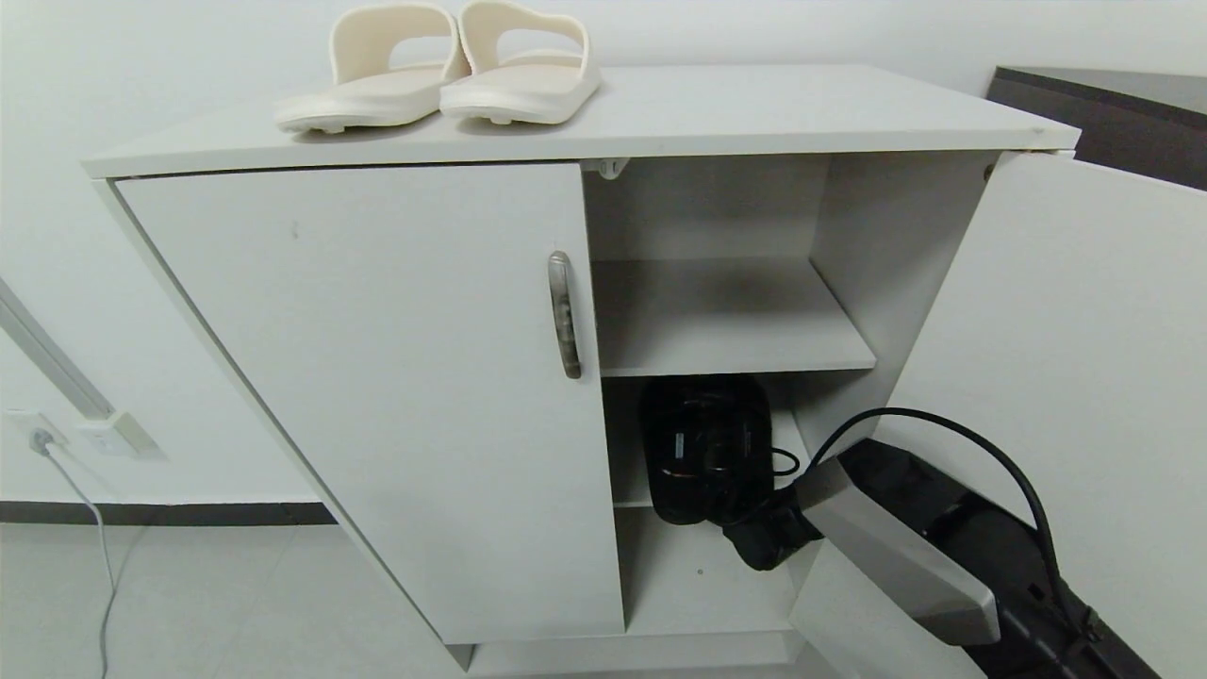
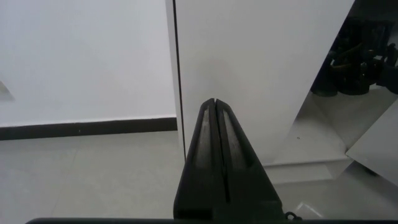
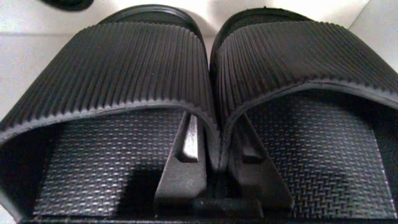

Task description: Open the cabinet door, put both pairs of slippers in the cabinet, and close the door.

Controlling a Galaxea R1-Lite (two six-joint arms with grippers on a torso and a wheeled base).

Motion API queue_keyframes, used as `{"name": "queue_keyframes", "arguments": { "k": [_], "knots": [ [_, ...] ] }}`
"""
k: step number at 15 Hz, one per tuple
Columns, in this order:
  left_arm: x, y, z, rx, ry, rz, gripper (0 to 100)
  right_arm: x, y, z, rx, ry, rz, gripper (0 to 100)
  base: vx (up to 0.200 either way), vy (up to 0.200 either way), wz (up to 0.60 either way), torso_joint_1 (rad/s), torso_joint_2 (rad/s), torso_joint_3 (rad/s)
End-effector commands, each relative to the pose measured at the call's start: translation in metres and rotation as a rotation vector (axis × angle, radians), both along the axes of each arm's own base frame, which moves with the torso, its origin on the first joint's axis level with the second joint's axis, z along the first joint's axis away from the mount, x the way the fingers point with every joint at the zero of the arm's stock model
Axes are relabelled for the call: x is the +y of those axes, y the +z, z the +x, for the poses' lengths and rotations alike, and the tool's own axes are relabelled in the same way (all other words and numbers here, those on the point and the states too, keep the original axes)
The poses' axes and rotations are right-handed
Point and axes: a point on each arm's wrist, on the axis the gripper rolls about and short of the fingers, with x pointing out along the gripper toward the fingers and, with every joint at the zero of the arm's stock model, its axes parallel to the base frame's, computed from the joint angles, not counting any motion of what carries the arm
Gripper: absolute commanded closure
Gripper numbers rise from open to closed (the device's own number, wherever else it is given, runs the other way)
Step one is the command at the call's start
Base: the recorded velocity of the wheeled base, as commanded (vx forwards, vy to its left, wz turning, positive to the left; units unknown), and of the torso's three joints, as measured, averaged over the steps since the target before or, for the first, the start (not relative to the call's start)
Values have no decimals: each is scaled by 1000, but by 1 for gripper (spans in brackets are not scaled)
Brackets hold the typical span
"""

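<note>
White laminate makes up the one cabinet [image 1: 754,108], which has two doors. The left door [image 1: 377,377] is shut. The right door [image 1: 1066,377] stands swung wide open. Behind the open door are three compartments, one above another, divided by two shelf boards. The upper shelf [image 1: 717,321] is bare.

There are two pairs of slippers, four in all. The cream slippers [image 1: 514,90] sit side by side on the cabinet's top, near its left end, heels toward the camera. The black slippers [image 1: 702,453] are inside the middle compartment, over the lower shelf [image 1: 630,486] (whether their soles rest on the board cannot be told). One metal handle [image 1: 563,316] runs upright along the shut door's free edge.

The right arm [image 1: 896,556] reaches in low through the open side, its wrist just below and in front of the black pair. In the right wrist view the right gripper [image 3: 214,134] has its fingers [image 3: 189,146] clamped on the two touching inner walls of the ribbed straps, so both black slippers [image 3: 124,68] are pinched together.

The left gripper [image 2: 214,104] hangs low over the pale floor [image 2: 93,174], aimed at the shut door's lower part. Its fingers are pressed together with nothing between them.
</note>
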Motion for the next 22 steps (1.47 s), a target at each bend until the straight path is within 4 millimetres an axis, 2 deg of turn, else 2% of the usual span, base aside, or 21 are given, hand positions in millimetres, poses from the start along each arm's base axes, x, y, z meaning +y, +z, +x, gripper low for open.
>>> {"name": "queue_keyframes", "arguments": {
  "k": [1, 6, 7, 12, 15, 19, 21, 22],
  "knots": [
    [0, 0, 0, 0, 1, 0, 100, -6, -1, 11, -15, -22, 8, 100, 0, 0, 0, 0, 0, 0],
    [0, 0, 0, 0, 1, 0, 100, -11, 1, 17, -2, -32, 0, 100, 0, 0, 0, 0, 0, 0],
    [0, 0, 0, 0, -1, 1, 100, -11, 0, 17, -1, -32, -1, 0, 0, 0, 0, 0, 0, 0],
    [0, 0, 0, 0, 1, 1, 100, -11, -4, 13, 17, -32, -13, 0, 0, 0, 0, 0, 0, 0],
    [0, 0, 0, 0, -1, 0, 100, -13, 10, -4, 13, -18, -11, 0, 0, 0, 0, 0, 0, 0],
    [0, 0, 0, 0, -2, 1, 100, -17, 27, -48, 14, 18, -12, 0, 0, 0, 0, 0, 0, 0],
    [0, 0, 0, 0, -2, 0, 100, -24, 32, -79, 11, 41, -11, 0, 0, 0, 0, 0, 0, 0],
    [0, 0, 0, 0, -2, 0, 100, -28, 36, -105, 16, 71, -15, 0, 0, 0, 0, 0, 0, 0]
  ]
}}
